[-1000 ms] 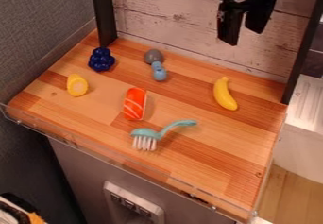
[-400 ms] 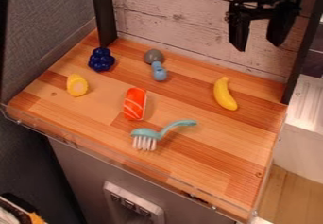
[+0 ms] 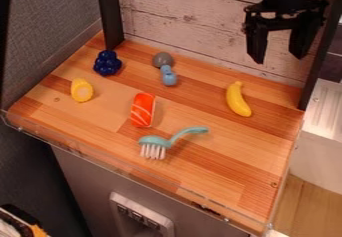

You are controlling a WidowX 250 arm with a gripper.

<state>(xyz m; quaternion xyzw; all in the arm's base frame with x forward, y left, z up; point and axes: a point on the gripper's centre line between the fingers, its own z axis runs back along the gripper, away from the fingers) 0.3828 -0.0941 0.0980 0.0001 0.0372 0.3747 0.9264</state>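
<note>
Wooden tabletop [image 3: 220, 168], one brush [image 3: 155, 141], one sushi piece [image 3: 143, 110], one gripper [image 3: 278, 60], fingers apart, nearest one banana [image 3: 236, 100]

Banana [image 3: 238, 100]: solid yellow, whole, smooth, gently curved. Lies on its side on the wooden worktop [image 3: 224, 173], toward the right rear. Stem end directed to the rear, opposite tip to the front and slightly right. Outer curve facing left, inner curve facing right. Rests well apart from the brush [image 3: 155, 141].
</note>
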